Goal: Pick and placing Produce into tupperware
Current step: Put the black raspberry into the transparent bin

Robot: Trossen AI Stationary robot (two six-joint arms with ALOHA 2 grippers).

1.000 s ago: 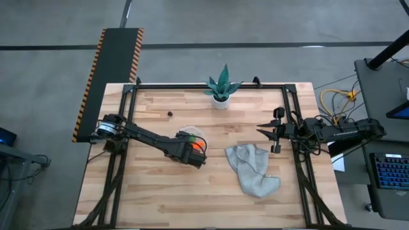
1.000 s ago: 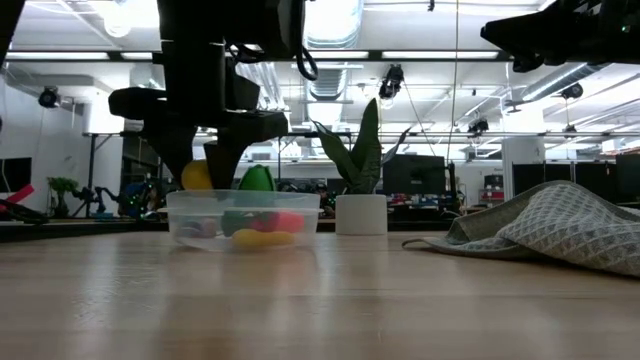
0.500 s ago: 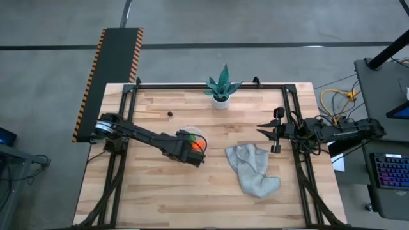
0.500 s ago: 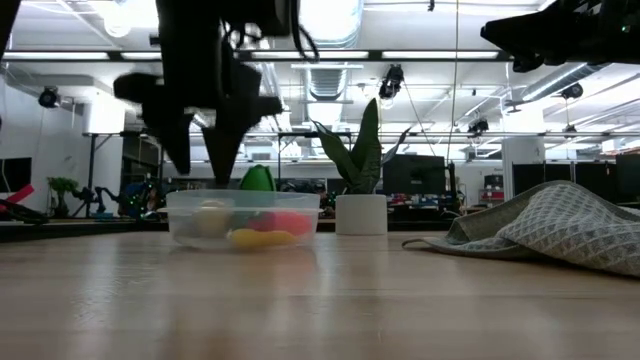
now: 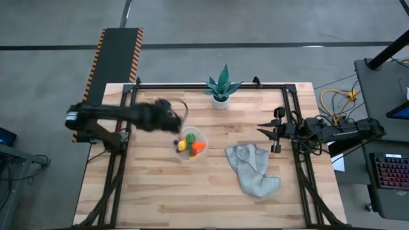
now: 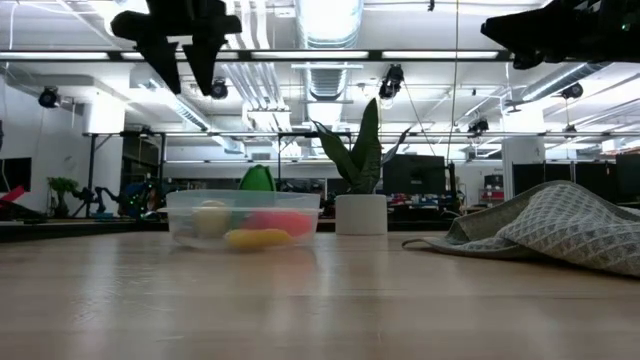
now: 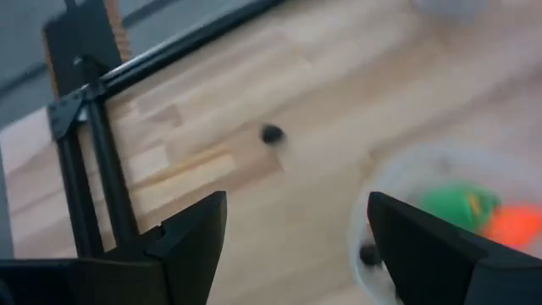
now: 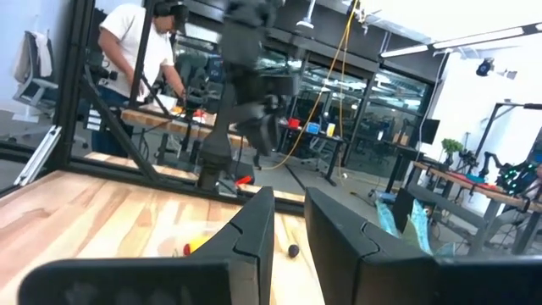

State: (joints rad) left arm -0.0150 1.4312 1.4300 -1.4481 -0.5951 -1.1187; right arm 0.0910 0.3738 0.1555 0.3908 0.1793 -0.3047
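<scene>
Left gripper (image 5: 171, 115) is seen raised above the table (image 5: 160, 198), just off the tupperware (image 5: 192, 144) toward the left rear corner, its 2 fingers spread with nothing between them. Several produce pieces (image 5: 189, 144) are held in the tupperware near the table's middle. One dark piece (image 7: 271, 134), possibly also produce, lies apart toward the rear edge. Right gripper (image 5: 261, 133) is parked by the right edge, fingers nearly closed, empty.

Bright overhead ceiling lights (image 6: 325, 18), soft shadows, left arm (image 5: 128, 115) motion-blurred, left wrist view smeared
</scene>
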